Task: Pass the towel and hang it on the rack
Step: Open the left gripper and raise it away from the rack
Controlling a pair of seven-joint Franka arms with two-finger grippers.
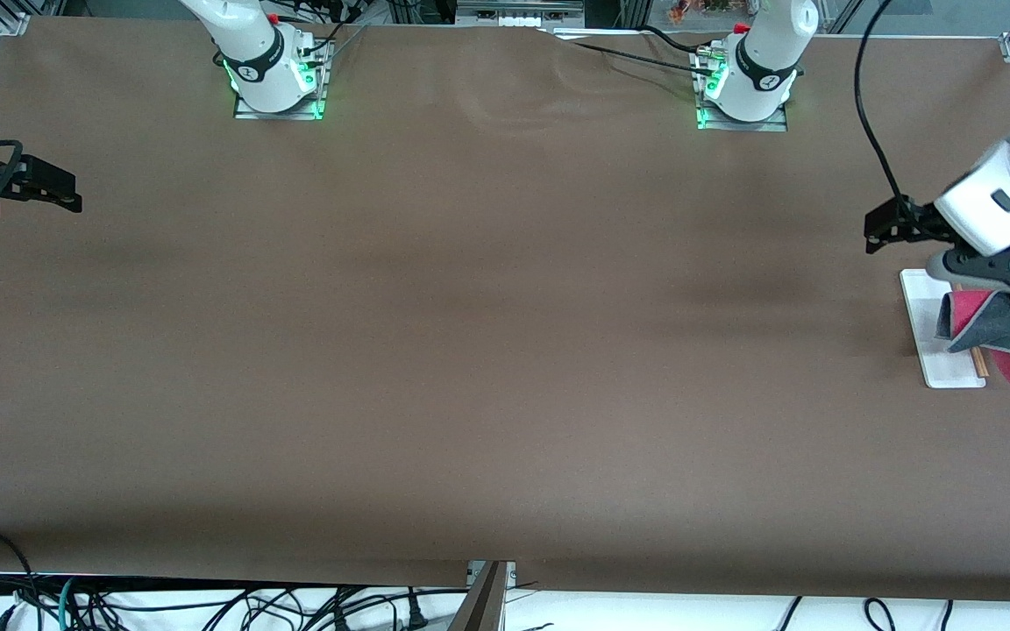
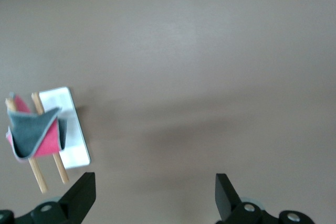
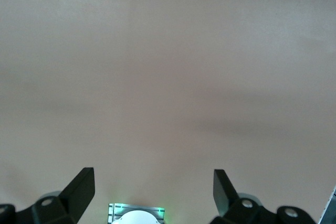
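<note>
Brown matte covering spans the whole worktop (image 1: 487,350), with cables trailing past its near edge and two arm bases lit green along the 12 o'clock edge of the front view.

One rack (image 1: 943,350) stands at the left arm's end of the worktop, at about 3 o'clock in the front view: a flat white rectangular base with two thin brown wooden rods, counted in the left wrist view (image 2: 63,129). Its upper part is hidden under the left arm's hardware in the front view, so any crosspiece cannot be made out.

One small soft towel (image 1: 987,329), bright pink-red on one face and dark grey on the other, is draped over the rods in folds, both faces showing (image 2: 34,132). Part of it is covered by the arm from the front.

Two pincers are in view. The left pincer (image 2: 155,195) hangs above the bare worktop just beside the rack, fingers spread wide with nothing between them; only the finger ends show in its wrist view.

The right pincer (image 1: 58,194) waits at 9 o'clock in the front view, over the right arm's end of the worktop, partly cut off by the picture's edge. Its fingers (image 3: 79,187) stand wide apart over bare surface.
</note>
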